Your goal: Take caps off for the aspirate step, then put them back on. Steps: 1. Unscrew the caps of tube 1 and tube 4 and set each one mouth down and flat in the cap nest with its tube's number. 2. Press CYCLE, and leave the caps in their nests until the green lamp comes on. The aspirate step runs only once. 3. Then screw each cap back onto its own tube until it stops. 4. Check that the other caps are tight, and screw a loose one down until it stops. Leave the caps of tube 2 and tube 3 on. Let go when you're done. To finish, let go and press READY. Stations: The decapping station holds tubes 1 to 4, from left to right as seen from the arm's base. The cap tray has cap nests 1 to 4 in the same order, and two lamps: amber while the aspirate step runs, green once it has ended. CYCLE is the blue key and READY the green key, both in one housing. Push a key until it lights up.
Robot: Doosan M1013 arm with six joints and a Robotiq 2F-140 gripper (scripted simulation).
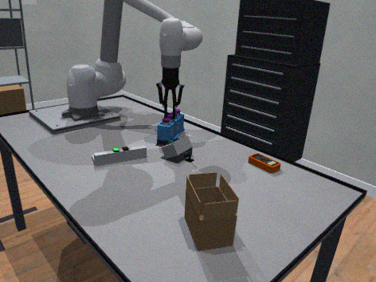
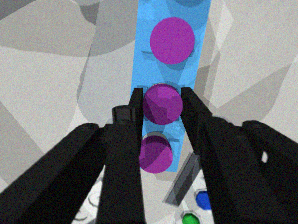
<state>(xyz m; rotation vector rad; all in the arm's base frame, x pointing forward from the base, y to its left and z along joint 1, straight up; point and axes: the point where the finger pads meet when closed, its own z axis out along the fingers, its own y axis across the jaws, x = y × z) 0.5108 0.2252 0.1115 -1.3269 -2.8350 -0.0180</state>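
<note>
The blue decapping station (image 1: 169, 131) (image 2: 145, 65) stands mid-table with purple caps (image 1: 172, 115) on its tubes. In the wrist view three caps show in a row: one further along (image 2: 172, 40), a middle one (image 2: 162, 107) and a near one (image 2: 156, 154). My gripper (image 1: 170, 112) (image 2: 161, 102) points straight down over the station, and its two black fingers press on both sides of the middle cap. The grey key housing (image 1: 178, 148) lies just in front of the station, with its blue key (image 2: 202, 200) and green key (image 2: 189, 218). The cap tray (image 1: 119, 155) lies to the left, with a green lamp (image 1: 115, 149) lit.
An open cardboard box (image 1: 211, 211) stands toward the table's near side. An orange meter (image 1: 264, 162) lies at the right. A black drawer cabinet (image 1: 275, 80) stands behind the table, and the arm's base (image 1: 81, 89) is at the far left.
</note>
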